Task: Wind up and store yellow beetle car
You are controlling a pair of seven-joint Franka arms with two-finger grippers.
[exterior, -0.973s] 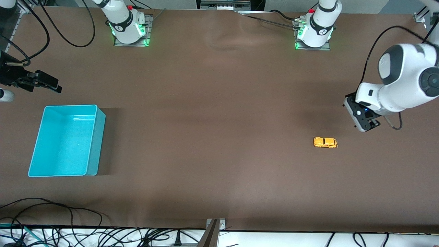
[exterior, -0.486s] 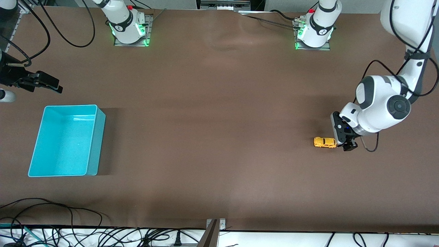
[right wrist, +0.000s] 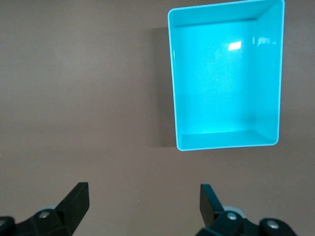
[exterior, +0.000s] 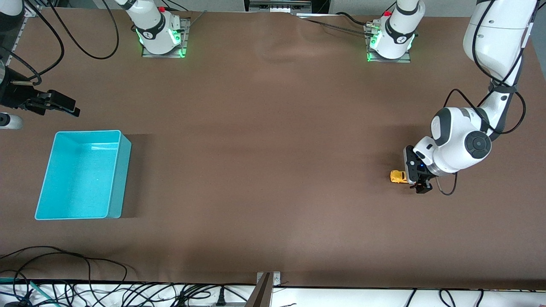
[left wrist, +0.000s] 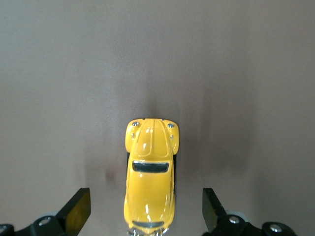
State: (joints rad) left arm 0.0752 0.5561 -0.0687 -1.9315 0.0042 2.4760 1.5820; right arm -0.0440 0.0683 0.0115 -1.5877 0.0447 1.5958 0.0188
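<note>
**Left gripper straddling the little yellow car**

The tiny yellow-orange beetle-shaped toy car [exterior: 398, 176] is sitting on the brown table [exterior: 273, 170], at the middle right of the front frame, toward the left arm's end. The left gripper [exterior: 420, 181] is hanging low right over the car's rear part, so only the nose is peeking out from under the black wrist. In the left wrist picture the car [left wrist: 150, 177] is lying between the two dark fingers [left wrist: 76, 211], which are standing wide apart on either side of it and not touching its body.

The right gripper [exterior: 64, 106] is waiting at the upper left edge of the front frame, its fingers [right wrist: 74, 204] spread wide with nothing in them. Just below it in that frame, the turquoise rectangular plastic bin [exterior: 111, 140] is resting on the table, well apart from the car.
</note>
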